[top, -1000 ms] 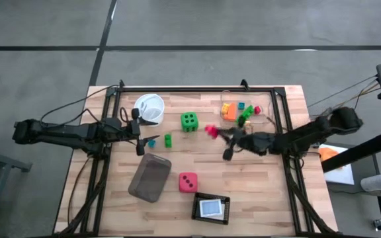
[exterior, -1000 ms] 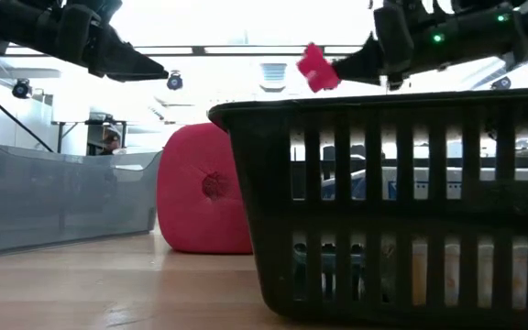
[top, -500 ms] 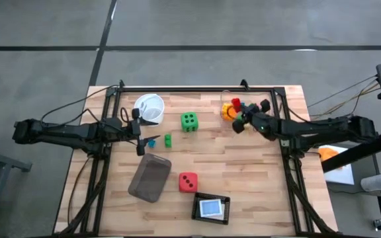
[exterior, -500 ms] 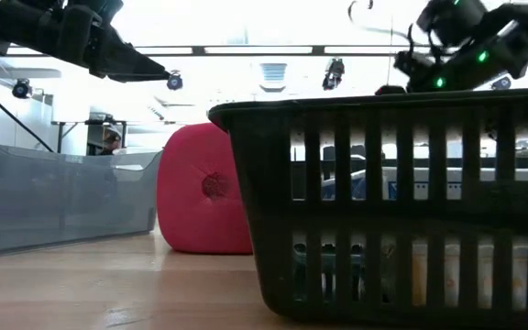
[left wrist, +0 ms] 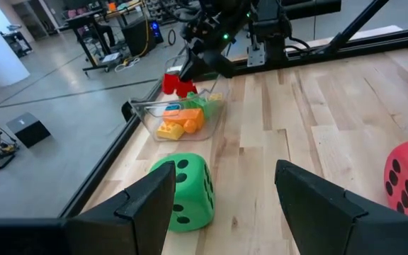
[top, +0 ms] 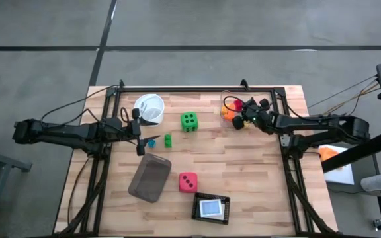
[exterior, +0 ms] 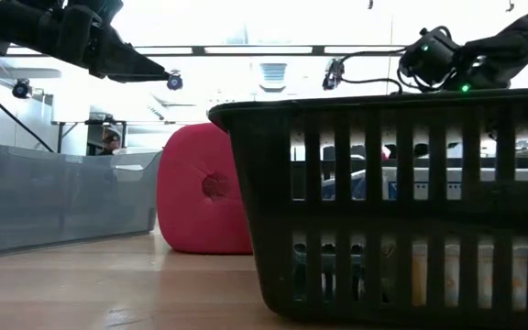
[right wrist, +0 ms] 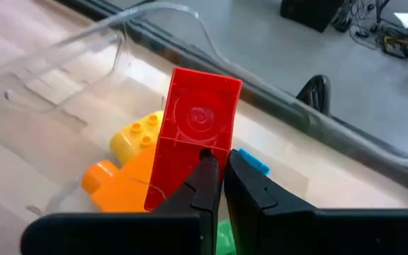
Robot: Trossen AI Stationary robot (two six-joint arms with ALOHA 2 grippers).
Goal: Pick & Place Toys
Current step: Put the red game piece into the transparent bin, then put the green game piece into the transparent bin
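My right gripper (top: 241, 111) hovers over the clear box (left wrist: 154, 117) at the table's far right, shut on a red brick (right wrist: 197, 127). Inside the box lie an orange brick (right wrist: 115, 185), a yellow brick (right wrist: 137, 138), a blue one (right wrist: 253, 161) and a green one. My left gripper (top: 139, 140) waits open at the left, above a teal brick (top: 151, 141) and a small green brick (top: 168, 139). A green die (top: 189, 121) and a red die (top: 188, 182) rest on the table. My right gripper pinches the red brick at one edge (right wrist: 202, 154) between its two fingertips. The fingers slant down from the table's right side. The brick stands out past the fingertips, lifted clear above the bricks in the box.
A white bowl (top: 149, 108) stands at the far left. A flat grey tray (top: 149, 177) lies near the middle, and a black basket (top: 211, 207) stands by the near edge. A black frame (top: 197, 89) runs around the work area.
My right gripper has carried the red brick from the table's middle toward the far right, over the clear box, sinking a little and tipping to a steeper slant. It has stayed shut on the brick.
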